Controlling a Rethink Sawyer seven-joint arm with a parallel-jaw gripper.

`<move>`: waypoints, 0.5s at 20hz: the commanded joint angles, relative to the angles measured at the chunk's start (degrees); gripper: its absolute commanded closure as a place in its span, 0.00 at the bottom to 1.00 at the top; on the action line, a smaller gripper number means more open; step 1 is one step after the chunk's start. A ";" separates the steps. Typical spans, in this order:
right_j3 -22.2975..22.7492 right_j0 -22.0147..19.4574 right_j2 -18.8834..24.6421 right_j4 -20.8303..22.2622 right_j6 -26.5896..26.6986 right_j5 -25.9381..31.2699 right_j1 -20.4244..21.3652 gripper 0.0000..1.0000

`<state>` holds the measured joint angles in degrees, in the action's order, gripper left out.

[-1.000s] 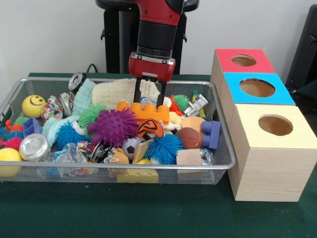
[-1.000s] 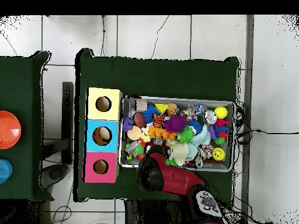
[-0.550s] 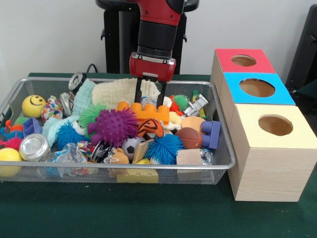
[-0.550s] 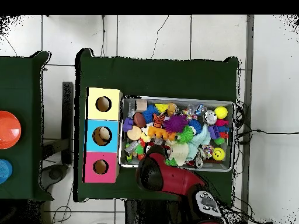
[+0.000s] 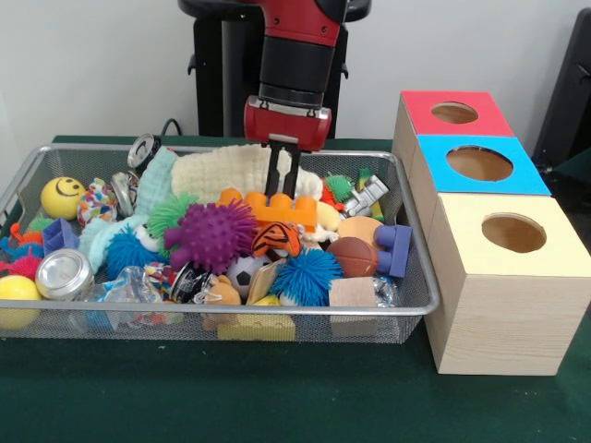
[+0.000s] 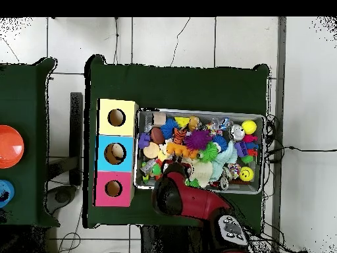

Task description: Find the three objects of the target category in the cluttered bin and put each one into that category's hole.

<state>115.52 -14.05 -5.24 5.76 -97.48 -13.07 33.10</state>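
Note:
My gripper [image 5: 283, 192] reaches down into the wire bin [image 5: 231, 311] from above. Its two dark fingers stand close together, reaching down just behind an orange toy brick [image 5: 295, 212] that lies mid-bin on the pile. In the overhead view the red arm [image 6: 172, 195] covers the gripper, and only part of the orange brick [image 6: 175, 149] shows beside it. Three boxes with round holes stand in a row beside the bin: red top [image 5: 425, 101], blue top [image 5: 526, 175], yellow top [image 5: 554, 254].
Around the brick lie a purple spiky ball [image 5: 211, 235], a blue spiky ball [image 5: 305, 277], a brown basketball [image 5: 353, 257], a purple block [image 5: 395, 249] and a cream knit cloth [image 5: 222, 171]. A yellow smiley ball [image 5: 62, 197] and a tin can [image 5: 63, 273] sit at the left end.
The fingers, spread apart just behind the orange brick before, have drawn together there. The arm shifted slightly; the brick stays in place.

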 commanded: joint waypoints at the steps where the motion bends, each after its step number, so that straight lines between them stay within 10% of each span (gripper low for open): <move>1: 0.16 3.36 1.86 -1.01 -7.91 6.95 0.43 1.00; 10: -2.27 17.43 -10.87 -4.72 -8.74 46.16 22.59 1.00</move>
<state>115.79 -2.94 -11.27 4.17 -97.48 7.46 43.66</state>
